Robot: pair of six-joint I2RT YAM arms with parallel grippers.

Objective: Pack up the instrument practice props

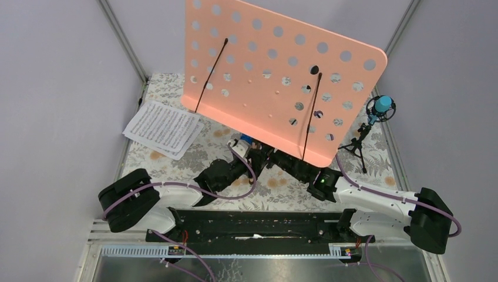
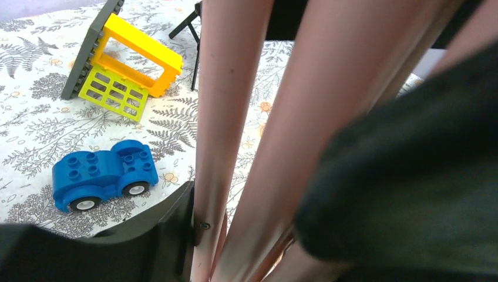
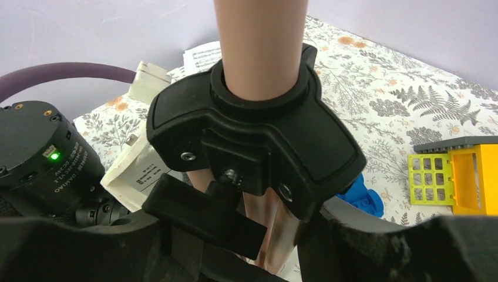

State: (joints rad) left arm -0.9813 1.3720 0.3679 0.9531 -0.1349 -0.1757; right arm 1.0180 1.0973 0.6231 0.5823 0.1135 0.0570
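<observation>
The pink perforated music stand (image 1: pixel 276 76) leans over the middle of the table and hides much of it. My left gripper (image 1: pixel 258 154) reaches under it. In the left wrist view, both fingers (image 2: pixel 176 229) press the stand's folded pink legs (image 2: pixel 226 117). My right gripper (image 1: pixel 281 158) comes in from the other side, shut on the legs just below the black hub (image 3: pixel 258 147) around the pink pole (image 3: pixel 261 41). White sheet-music pages (image 1: pixel 163 128) lie at the left. The blue mic (image 1: pixel 382 106) stands on its black tripod (image 1: pixel 357 147) at the right. The black mic is hidden.
A blue toy car (image 2: pixel 104 174) and a yellow-green toy block (image 2: pixel 117 61) sit on the fern-print cloth under the stand. Black tripod legs (image 2: pixel 187 26) show just beyond the block. Grey walls close in the table on the left, right and back.
</observation>
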